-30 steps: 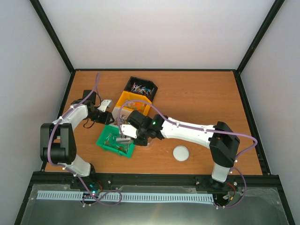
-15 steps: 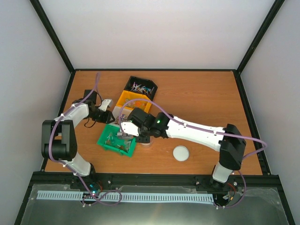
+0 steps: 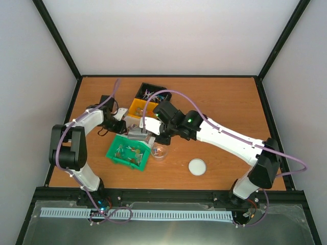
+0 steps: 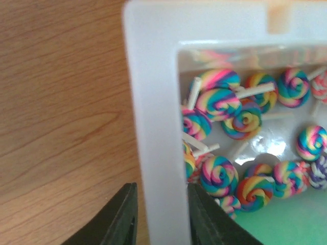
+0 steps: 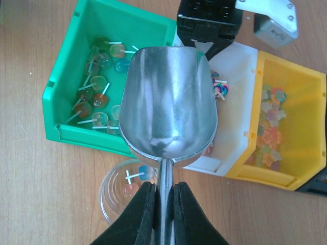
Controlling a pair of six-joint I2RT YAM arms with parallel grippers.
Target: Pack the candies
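Observation:
My right gripper [image 5: 163, 189] is shut on the handle of the shiny metal scoop [image 5: 171, 97], which is empty and held above the white bin [image 5: 236, 87] and the green bin [image 5: 61, 120]. The green bin holds several clear square lollipop candies [image 5: 99, 76]. The clear round jar [image 5: 110, 201] below the scoop holds two candies. My left gripper [image 4: 161, 190] is closing on the white bin's wall [image 4: 153, 117]; swirl lollipops [image 4: 219, 173] lie inside. In the top view the left gripper [image 3: 121, 118] and the right gripper [image 3: 152, 133] are close together.
A yellow bin [image 5: 301, 148] of gummy candies sits behind the white bin. A black bin [image 3: 164, 98] of small wrapped sweets stands behind it. The jar's round lid [image 3: 196, 166] lies on the wooden table [image 3: 225, 102] to the right.
My right arm has lifted the scoop out of the green bin and moved it back over the white bin. My left gripper has stayed at the white bin.

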